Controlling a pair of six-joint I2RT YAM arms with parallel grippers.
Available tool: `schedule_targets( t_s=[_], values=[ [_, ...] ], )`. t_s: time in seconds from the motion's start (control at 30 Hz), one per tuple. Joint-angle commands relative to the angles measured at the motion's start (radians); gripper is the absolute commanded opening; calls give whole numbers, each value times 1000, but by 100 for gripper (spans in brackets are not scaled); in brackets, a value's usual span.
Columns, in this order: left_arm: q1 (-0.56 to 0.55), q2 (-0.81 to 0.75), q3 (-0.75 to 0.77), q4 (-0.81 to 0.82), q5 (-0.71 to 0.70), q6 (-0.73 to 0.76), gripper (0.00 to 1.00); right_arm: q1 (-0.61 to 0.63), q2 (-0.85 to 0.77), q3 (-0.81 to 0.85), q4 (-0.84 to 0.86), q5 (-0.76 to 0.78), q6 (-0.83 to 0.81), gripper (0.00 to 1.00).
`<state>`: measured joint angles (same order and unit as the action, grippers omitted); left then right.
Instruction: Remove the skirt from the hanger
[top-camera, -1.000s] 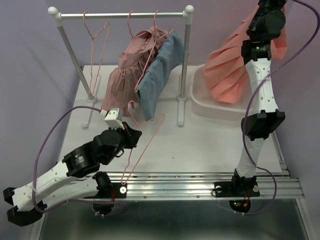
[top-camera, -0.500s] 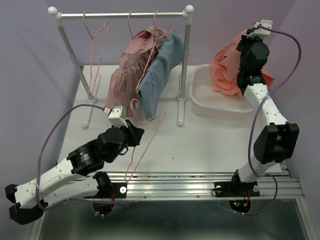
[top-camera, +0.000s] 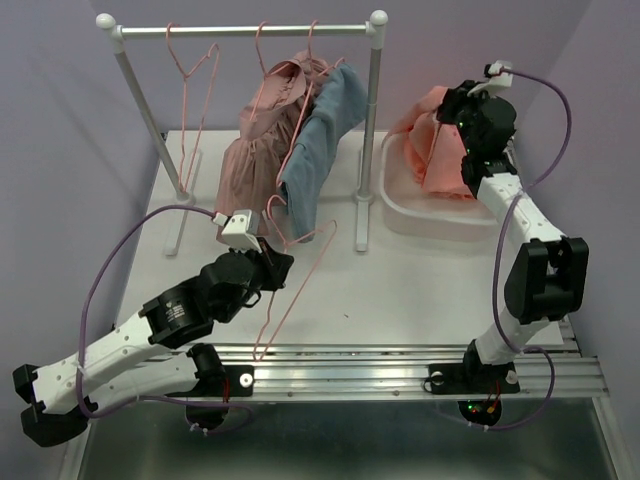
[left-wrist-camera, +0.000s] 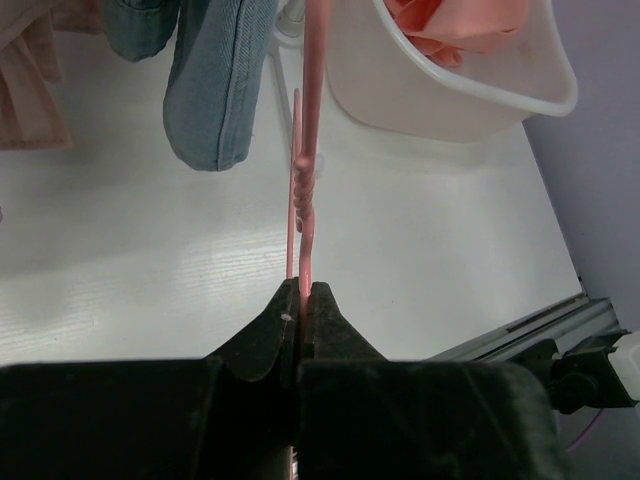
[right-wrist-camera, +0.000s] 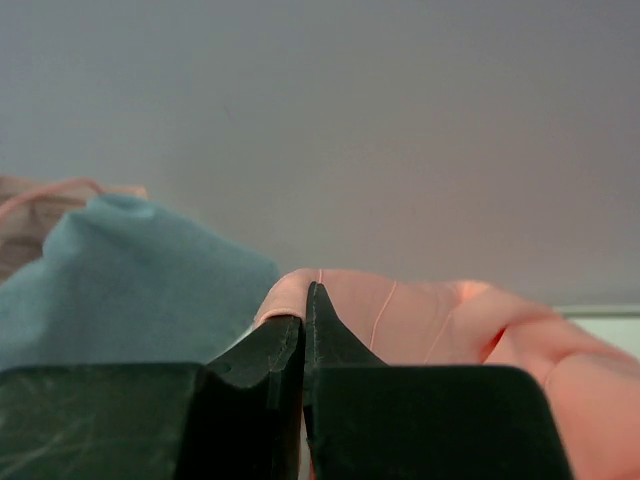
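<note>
The coral skirt (top-camera: 432, 150) hangs from my right gripper (top-camera: 455, 112) and sags into the white tub (top-camera: 440, 222) at the back right. The right gripper (right-wrist-camera: 304, 300) is shut on the skirt's edge (right-wrist-camera: 420, 310). My left gripper (top-camera: 268, 262) is shut on a bare pink wire hanger (top-camera: 295, 270) and holds it tilted above the table's middle. In the left wrist view the hanger's wire (left-wrist-camera: 303, 190) runs up from between the shut jaws of the left gripper (left-wrist-camera: 302, 292).
A clothes rack (top-camera: 240, 30) stands at the back with an empty pink hanger (top-camera: 195, 80), a dusty-pink garment (top-camera: 255, 150) and a blue denim garment (top-camera: 315, 150). The rack post (top-camera: 368, 130) stands between them and the tub. A metal rail (top-camera: 400, 365) runs along the near edge.
My right arm has come down from high above the tub, lowering the coral skirt into it. My left gripper has lifted the bare hanger slightly up and right.
</note>
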<state>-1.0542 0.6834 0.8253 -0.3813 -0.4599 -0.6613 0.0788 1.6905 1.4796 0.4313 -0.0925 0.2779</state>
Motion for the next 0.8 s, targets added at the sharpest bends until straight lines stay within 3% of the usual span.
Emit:
schedule_targets(
  t_s=[0.0,0.17,0.37,0.47,0.7,0.77],
  values=[
    [-3,-1,18,70,-3,23,0,22,-106,-152,122,61,61,1],
    [-3,4,24,74,3,29,0,22,-187,-411,98,434,75,1],
    [-4,22,41,76,1,34,0,22,-143,-495,-136,764,113,1],
    [-3,24,43,84,1,34,0,13,-69,-452,-299,836,156,1],
    [-4,50,48,71,-16,28,0,13,167,-254,-581,836,156,1],
    [-4,53,51,71,-11,32,0,13,215,-187,-661,855,150,6]
  ],
)
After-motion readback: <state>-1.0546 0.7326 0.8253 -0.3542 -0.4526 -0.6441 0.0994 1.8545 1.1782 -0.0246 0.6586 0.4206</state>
